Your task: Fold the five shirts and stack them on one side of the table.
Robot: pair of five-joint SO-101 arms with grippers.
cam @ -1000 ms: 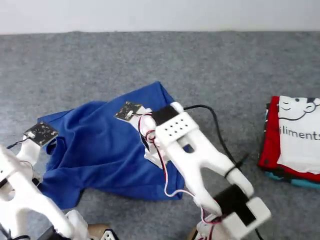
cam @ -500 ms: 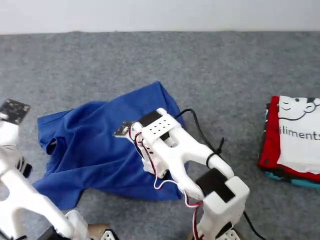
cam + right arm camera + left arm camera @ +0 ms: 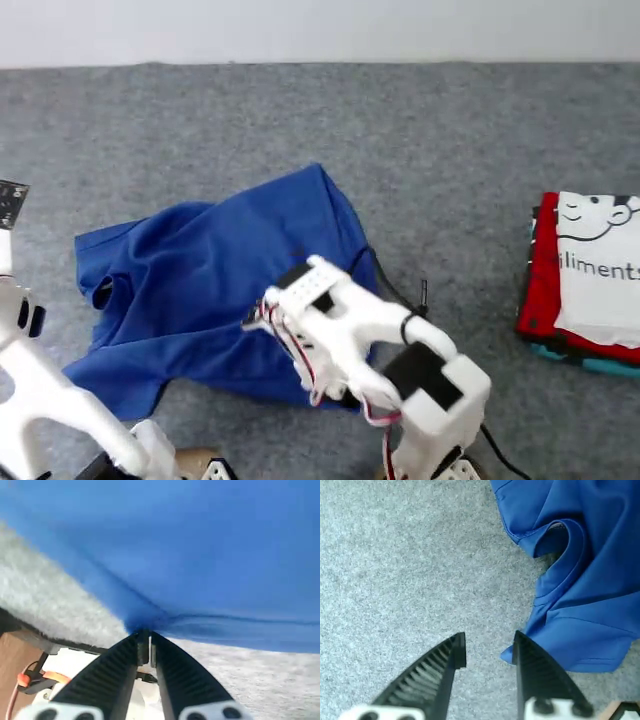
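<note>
A crumpled blue shirt [image 3: 220,290] lies spread on the grey carpet left of centre. My right gripper [image 3: 144,636] is shut on a pinch of the blue shirt's [image 3: 200,555] near hem, pointing back toward the arm's own base. In the high view the right arm [image 3: 345,335] is doubled over the shirt's near right corner. My left gripper [image 3: 489,650] hangs open over bare carpet just beside the blue shirt's [image 3: 580,580] sleeve and collar, holding nothing. The left arm [image 3: 20,350] stands at the table's left edge. Several folded shirts form a stack [image 3: 585,285] at the right edge, a white one on top.
Grey carpet [image 3: 450,140] covers the table. A black cable [image 3: 400,295] trails from the right arm across the carpet by the shirt's right side. The arms' bases [image 3: 430,460] sit at the near edge.
The right arm pulled back from the shirt's middle toward the near edge and folded over its base. The left arm swung left, off the shirt's left edge.
</note>
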